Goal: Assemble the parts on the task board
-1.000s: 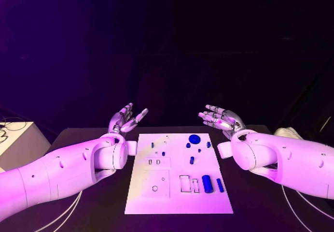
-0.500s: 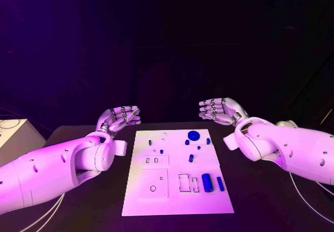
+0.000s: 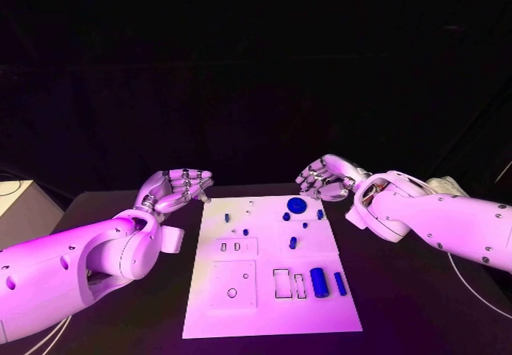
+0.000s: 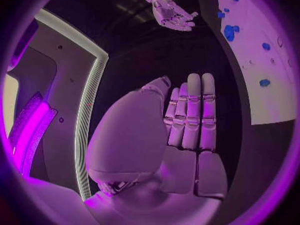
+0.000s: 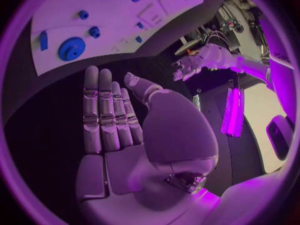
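Head view puts the task board (image 3: 272, 296) at the lower middle of the frame, a white plate lying flat on the black table (image 3: 427, 310); a round blue disc (image 3: 297, 205) sits near the board's upper edge, small blue pieces (image 3: 292, 242) are scattered just below it, and a blue cylinder (image 3: 319, 282) with a thinner blue bar (image 3: 339, 283) beside it lies toward the lower right (next to two rectangular cut-outs); the left hand (image 3: 178, 189) hangs off the board's upper left corner, above the table, fingers curled inward with nothing in them; the right hand (image 3: 326, 177) hangs off the upper right corner, close to the disc but apart from it, its fingers likewise folded in and holding nothing; both wrist views show each hand's fingers lying side by side, pressed together.
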You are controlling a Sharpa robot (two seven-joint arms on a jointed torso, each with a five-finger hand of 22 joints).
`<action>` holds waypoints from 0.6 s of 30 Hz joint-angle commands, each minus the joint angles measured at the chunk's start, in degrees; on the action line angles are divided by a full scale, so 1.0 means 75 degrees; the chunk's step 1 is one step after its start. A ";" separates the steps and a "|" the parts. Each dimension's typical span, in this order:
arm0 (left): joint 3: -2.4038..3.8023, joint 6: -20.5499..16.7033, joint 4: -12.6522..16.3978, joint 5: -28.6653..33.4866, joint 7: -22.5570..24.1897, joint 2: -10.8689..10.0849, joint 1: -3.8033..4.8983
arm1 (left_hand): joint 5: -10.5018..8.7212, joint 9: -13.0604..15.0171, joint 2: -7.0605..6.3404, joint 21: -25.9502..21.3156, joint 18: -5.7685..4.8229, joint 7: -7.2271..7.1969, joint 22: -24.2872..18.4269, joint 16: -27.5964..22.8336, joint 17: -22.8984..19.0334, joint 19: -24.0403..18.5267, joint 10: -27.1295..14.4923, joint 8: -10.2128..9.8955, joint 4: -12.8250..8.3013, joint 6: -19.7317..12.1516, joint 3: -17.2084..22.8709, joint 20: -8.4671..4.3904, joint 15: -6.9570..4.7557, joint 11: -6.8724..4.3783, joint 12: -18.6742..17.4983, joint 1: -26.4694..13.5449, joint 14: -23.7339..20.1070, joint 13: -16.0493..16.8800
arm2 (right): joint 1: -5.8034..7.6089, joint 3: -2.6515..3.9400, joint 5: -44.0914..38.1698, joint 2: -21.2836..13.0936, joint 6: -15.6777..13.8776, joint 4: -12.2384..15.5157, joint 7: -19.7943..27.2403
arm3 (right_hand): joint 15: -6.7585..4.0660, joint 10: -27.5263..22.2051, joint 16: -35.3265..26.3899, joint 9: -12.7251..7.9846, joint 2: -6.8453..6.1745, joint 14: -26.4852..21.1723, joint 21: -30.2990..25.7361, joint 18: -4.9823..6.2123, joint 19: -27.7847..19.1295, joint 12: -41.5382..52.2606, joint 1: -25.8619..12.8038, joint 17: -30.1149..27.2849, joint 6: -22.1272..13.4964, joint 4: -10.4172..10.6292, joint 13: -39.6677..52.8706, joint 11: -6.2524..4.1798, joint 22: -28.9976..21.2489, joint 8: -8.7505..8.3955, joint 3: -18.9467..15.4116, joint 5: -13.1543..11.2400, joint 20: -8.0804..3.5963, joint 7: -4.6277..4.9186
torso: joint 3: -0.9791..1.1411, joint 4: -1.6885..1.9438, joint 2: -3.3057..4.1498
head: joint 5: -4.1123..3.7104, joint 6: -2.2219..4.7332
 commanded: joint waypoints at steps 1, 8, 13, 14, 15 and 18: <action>0.0015 0.0384 0.0186 -0.0363 -0.0175 -0.0043 0.0029 | -0.0020 0.0085 -0.0073 0.0409 0.0089 -0.0028 0.0273 0.0407 0.0271 -0.0112 0.0172 0.0022 -0.0030 0.0187 0.0145 -0.0005 -0.0035 -0.0042 0.0043 -0.0008 -0.0040 0.0049 | 0.0030 0.0008 -0.2080 0.0048 0.0698 0.0029 -0.0956 | -0.0375 0.0756 0.2832 0.0205 -0.0587 0.1256 0.4838 -0.0574 0.1809 -0.0051 -0.0276 0.2272 0.0464 0.0288 0.0162 -0.0311 0.5438 -0.0005 0.0528 0.0013 -0.0405 -0.0235 | -0.0009 0.0059 0.0158 | -0.0067 0.0003; 0.0026 0.0405 0.0403 -0.0554 -0.0403 -0.0081 0.0084 | -0.0029 0.0200 -0.0195 0.0750 0.0101 -0.0073 0.0490 0.0730 0.0455 -0.0175 0.0259 0.0061 0.0008 0.0195 0.0190 -0.0033 -0.0071 -0.0092 0.0058 -0.0238 0.0035 0.0083 | 0.0051 0.0009 -0.3096 0.0260 0.0892 -0.0007 -0.1443 | -0.0320 0.0571 0.5870 0.0432 -0.0825 0.1297 0.6583 -0.0906 0.2282 -0.0063 -0.0369 0.5058 0.0333 0.0500 0.0135 -0.0271 0.7833 -0.0080 0.0735 0.0002 -0.0342 -0.0242 | -0.0031 0.0151 0.0266 | -0.0156 -0.0046; 0.0029 0.0383 0.0484 -0.0612 -0.0507 -0.0111 0.0124 | -0.0037 0.0264 -0.0259 0.0970 0.0108 -0.0100 0.0605 0.0896 0.0550 -0.0076 0.0282 0.0063 0.0006 0.0161 0.0193 -0.0056 -0.0090 -0.0112 0.0056 -0.0396 0.0086 0.0103 | 0.0026 0.0001 -0.3442 0.0459 0.1031 -0.0085 -0.1646 | -0.0276 0.0219 0.6379 0.0512 -0.0925 0.1273 0.6805 -0.0951 0.2345 -0.0071 -0.0440 0.5476 0.0257 0.0588 0.0064 -0.0209 0.8154 -0.0115 0.0626 -0.0001 -0.0270 -0.0231 | -0.0050 0.0206 0.0331 | -0.0200 -0.0042; 0.0029 0.0383 0.0484 -0.0612 -0.0507 -0.0111 0.0124 | -0.0037 0.0264 -0.0259 0.0970 0.0108 -0.0100 0.0605 0.0896 0.0550 -0.0076 0.0282 0.0063 0.0006 0.0161 0.0193 -0.0056 -0.0090 -0.0112 0.0056 -0.0396 0.0086 0.0103 | 0.0026 0.0001 -0.3442 0.0459 0.1031 -0.0085 -0.1646 | -0.0276 0.0219 0.6379 0.0512 -0.0925 0.1273 0.6805 -0.0951 0.2345 -0.0071 -0.0440 0.5476 0.0257 0.0588 0.0064 -0.0209 0.8154 -0.0115 0.0626 -0.0001 -0.0270 -0.0231 | -0.0050 0.0206 0.0331 | -0.0200 -0.0042; 0.0029 0.0385 0.0507 -0.0628 -0.0531 -0.0122 0.0131 | -0.0037 0.0277 -0.0270 0.1019 0.0109 -0.0102 0.0631 0.0924 0.0567 -0.0051 0.0280 0.0063 0.0006 0.0154 0.0195 -0.0060 -0.0092 -0.0113 0.0053 -0.0422 0.0086 0.0106 | 0.0013 -0.0002 -0.3514 0.0512 0.1059 -0.0115 -0.1688 | -0.0273 0.0170 0.6449 0.0523 -0.0928 0.1269 0.6837 -0.0959 0.2357 -0.0067 -0.0440 0.5533 0.0238 0.0597 0.0060 -0.0203 0.8202 -0.0124 0.0593 -0.0001 -0.0256 -0.0232 | -0.0054 0.0214 0.0345 | -0.0210 -0.0042; 0.0030 0.0391 0.0549 -0.0650 -0.0570 -0.0136 0.0141 | -0.0040 0.0295 -0.0292 0.1098 0.0107 -0.0099 0.0673 0.0965 0.0593 -0.0015 0.0271 0.0058 0.0009 0.0135 0.0194 -0.0065 -0.0090 -0.0111 0.0046 -0.0471 0.0078 0.0111 | -0.0018 -0.0009 -0.3633 0.0612 0.1097 -0.0196 -0.1788 | -0.0280 0.0040 0.6586 0.0547 -0.0930 0.1259 0.6858 -0.0959 0.2351 -0.0067 -0.0438 0.5643 0.0212 0.0613 0.0053 -0.0200 0.8227 -0.0138 0.0496 -0.0001 -0.0216 -0.0240 | -0.0068 0.0240 0.0369 | -0.0229 -0.0007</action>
